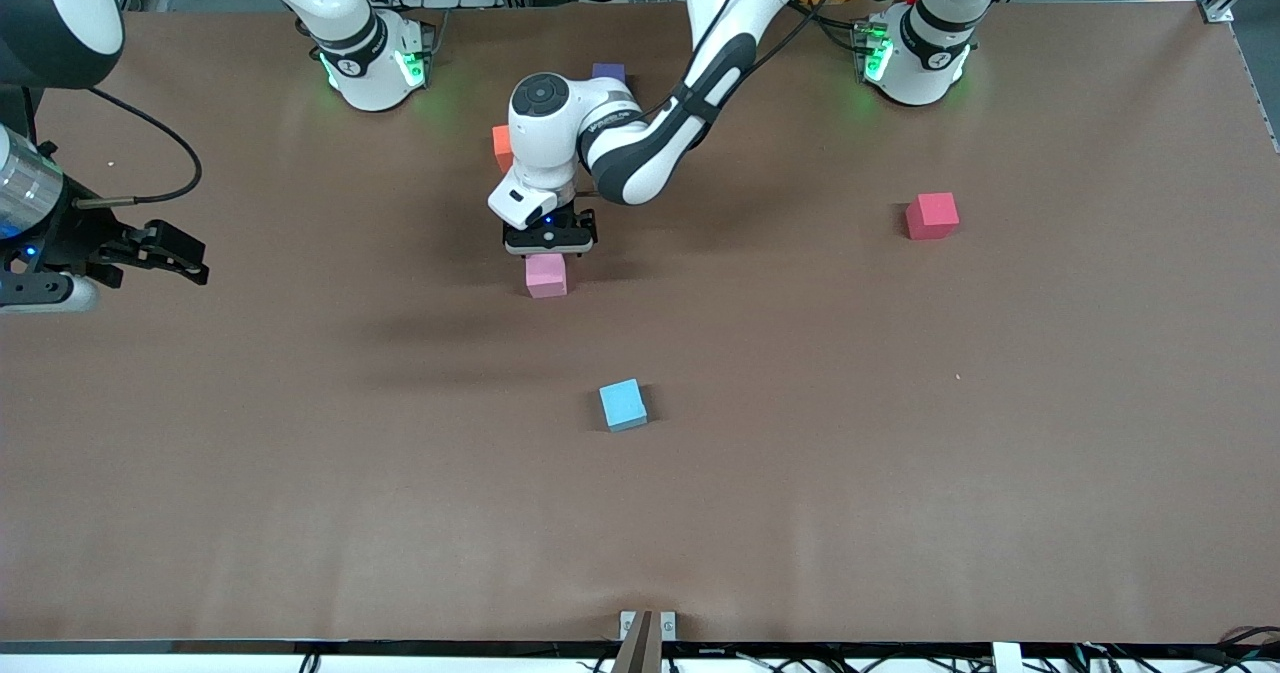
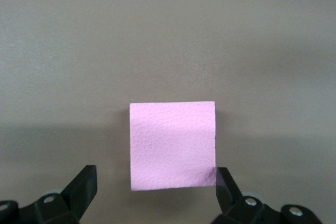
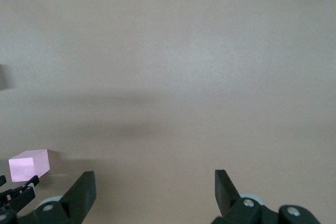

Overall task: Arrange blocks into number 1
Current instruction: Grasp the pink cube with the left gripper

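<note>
Left fingers [image 2: 84, 182]: spread wide, one on each side of the pink block [image 2: 172, 145], holding nothing; whether a tip touches the block's corner cannot be told.
Left gripper [image 1: 549, 249]: low over the pink block [image 1: 546, 276], mid-desk.
Right fingers [image 3: 84, 187]: spread wide, empty, over bare desk [image 3: 173, 66].
Right gripper [image 1: 175, 258]: waiting near the right arm's end of the desk [image 1: 300, 473].
Pink block: flat on the desk; seen also in the right wrist view [image 3: 29, 164].
Blue block [image 1: 623, 404]: nearer the front camera than the pink one, well apart.
Red block [image 1: 932, 215]: toward the left arm's end.
Orange block [image 1: 501, 147]: partly hidden by the left arm.
Purple block [image 1: 608, 72]: between the two bases.
Containers, writing: none can be made out.
</note>
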Robot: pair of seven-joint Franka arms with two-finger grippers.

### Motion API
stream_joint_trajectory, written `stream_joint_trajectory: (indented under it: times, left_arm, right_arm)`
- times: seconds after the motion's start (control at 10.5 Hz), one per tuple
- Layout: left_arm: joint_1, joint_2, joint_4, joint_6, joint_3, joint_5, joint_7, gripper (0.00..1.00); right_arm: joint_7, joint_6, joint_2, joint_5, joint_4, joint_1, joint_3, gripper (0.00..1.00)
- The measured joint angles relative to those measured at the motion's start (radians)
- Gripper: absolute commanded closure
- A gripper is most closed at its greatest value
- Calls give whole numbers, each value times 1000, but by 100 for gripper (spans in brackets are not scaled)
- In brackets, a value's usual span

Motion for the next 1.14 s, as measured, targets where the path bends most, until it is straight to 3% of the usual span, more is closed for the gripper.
stream_joint_trajectory:
  times: [0.86, 0.95, 1.05, 1.14]
  left_arm:
    - [-16, 33, 11, 75, 45, 0, -35, 0]
    - [-17, 38, 11, 78, 46, 0, -35, 67]
    - [-18, 39, 11, 80, 46, 0, -44, 100]
    - [-18, 39, 13, 80, 46, 0, -60, 100]
  right_arm:
    - [0, -13, 2, 0, -2, -20, -2, 0]
    - [0, -13, 3, 0, -2, -20, -2, 0]
    - [0, -13, 3, 0, -3, -20, -2, 0]
    - [0, -13, 4, 0, -3, -20, -2, 0]
